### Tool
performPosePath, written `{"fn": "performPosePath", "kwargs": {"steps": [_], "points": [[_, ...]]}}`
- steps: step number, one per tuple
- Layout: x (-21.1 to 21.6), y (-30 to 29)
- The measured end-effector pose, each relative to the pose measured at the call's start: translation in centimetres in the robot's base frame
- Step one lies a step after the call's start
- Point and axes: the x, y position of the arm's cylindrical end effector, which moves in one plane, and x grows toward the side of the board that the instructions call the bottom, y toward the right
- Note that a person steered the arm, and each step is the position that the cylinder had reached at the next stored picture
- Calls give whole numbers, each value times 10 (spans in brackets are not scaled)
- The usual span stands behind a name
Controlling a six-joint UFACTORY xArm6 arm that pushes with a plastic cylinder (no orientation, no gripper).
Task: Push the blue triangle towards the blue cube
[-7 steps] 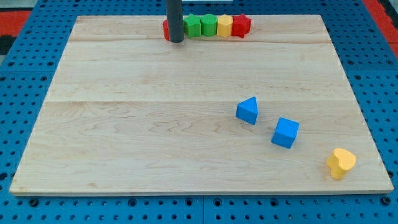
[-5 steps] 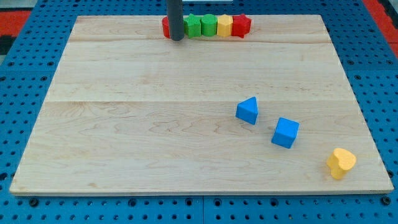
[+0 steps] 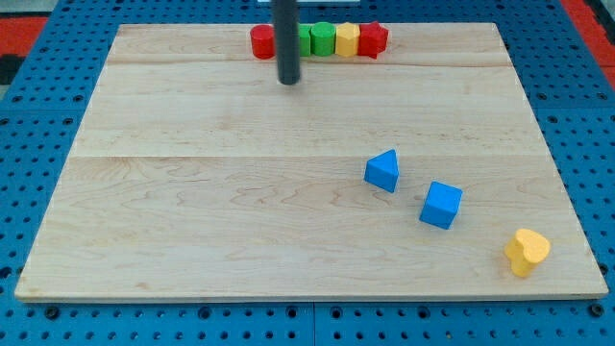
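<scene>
The blue triangle (image 3: pixel 382 170) lies on the wooden board at the view's right of centre. The blue cube (image 3: pixel 441 205) sits just to its lower right, a small gap between them. My tip (image 3: pixel 289 82) is near the view's top, well up and to the left of the blue triangle, touching no block.
A row of blocks runs along the board's top edge: a red block (image 3: pixel 261 41), a green block (image 3: pixel 304 39) partly behind the rod, a second green block (image 3: pixel 323 39), a yellow block (image 3: pixel 347 39) and a red block (image 3: pixel 373 39). A yellow block (image 3: pixel 527 252) lies near the bottom right corner.
My tip has moved toward the camera and a little to the right, away from the red block at the left end of the top row. No block has moved.
</scene>
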Motion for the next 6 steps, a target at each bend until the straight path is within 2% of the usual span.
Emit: {"fn": "performPosePath", "kwargs": {"steps": [2,3,4,6], "points": [[98,31],[125,64],[126,84],[178,112]]}}
